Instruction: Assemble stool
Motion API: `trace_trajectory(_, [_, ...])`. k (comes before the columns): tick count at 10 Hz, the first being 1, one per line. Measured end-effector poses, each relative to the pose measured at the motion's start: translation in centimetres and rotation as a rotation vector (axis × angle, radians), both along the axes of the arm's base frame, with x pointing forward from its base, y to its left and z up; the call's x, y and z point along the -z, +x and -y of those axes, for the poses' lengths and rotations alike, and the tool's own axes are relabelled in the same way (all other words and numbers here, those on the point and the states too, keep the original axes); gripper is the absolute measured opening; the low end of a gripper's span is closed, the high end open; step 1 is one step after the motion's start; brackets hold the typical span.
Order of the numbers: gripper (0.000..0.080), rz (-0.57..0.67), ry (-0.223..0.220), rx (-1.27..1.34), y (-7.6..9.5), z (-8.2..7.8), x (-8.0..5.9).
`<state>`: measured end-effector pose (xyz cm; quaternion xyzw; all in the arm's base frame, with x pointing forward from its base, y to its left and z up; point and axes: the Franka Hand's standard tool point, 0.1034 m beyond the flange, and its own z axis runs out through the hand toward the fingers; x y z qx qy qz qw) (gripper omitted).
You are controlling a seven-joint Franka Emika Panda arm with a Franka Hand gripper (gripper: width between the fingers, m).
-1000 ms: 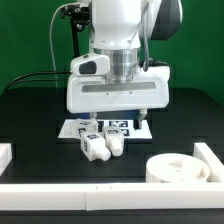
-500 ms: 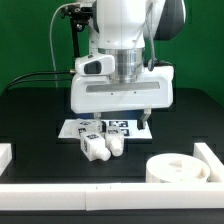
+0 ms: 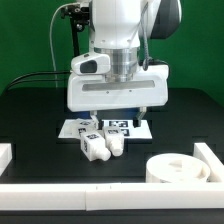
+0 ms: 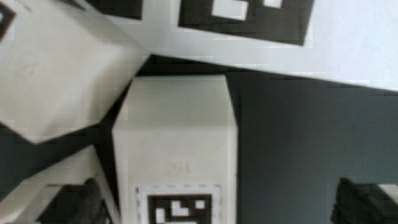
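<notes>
hovering above the stool's legs [image 3: 100, 146], the arm [image 3: 118, 50] keeps its jaws spread wide, with nothing held. over the past second almost nothing has shifted. the arm sits at much the same height, the jaws are as wide as they were, and the legs lie where they lay. they are on their sides on the black bench [image 3: 40, 120], just in front of the marker board [image 3: 125, 126].

the wrist view looks down on one leg [image 4: 175, 130] with its tag [image 4: 182, 208] facing up. it lies between the dark fingertips [image 4: 68, 205], nearer one than the other. a second white part [image 4: 45, 90] is touching it or just beside it; which cannot be told.

the seat [image 3: 178, 168] rests flat towards the exterior view's right, well apart from the legs and near the white rails [image 3: 100, 195] that border the bench. nothing is joined yet.

the stillness reads as a pause to line up before a descent. the task looks to be at an early stage, with a first leg about to be picked. the close neighbour is the risk: a finger coming down could nudge it, or the jaws could pinch both parts at once.
</notes>
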<state>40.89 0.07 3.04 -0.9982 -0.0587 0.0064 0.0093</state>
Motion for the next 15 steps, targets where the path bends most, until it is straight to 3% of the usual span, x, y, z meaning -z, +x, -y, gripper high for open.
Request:
trace_trajectory(3, [0.0649,-0.015,-0.003,-0.003,-0.5,0.0,1.2])
trace_trajectory(6, [0.0649,-0.021,-0.003,-0.011,-0.7,-0.2,1.5])
trace_trajectory(8, [0.0375,-0.021,-0.003,-0.011,-0.7,-0.2,1.5])
trace_trajectory(10, [0.0333,-0.021,-0.003,-0.011,-0.7,-0.2,1.5])
trace_trajectory(11, [0.0333,-0.018,-0.004,-0.019,-0.6,-0.7,1.4])
trace_trajectory(14, [0.0333,0.019,-0.004,-0.198,-0.1,-6.5,-0.3])
trace_trajectory(15, [0.0333,0.017,-0.004,-0.243,-0.2,-6.9,-0.2])
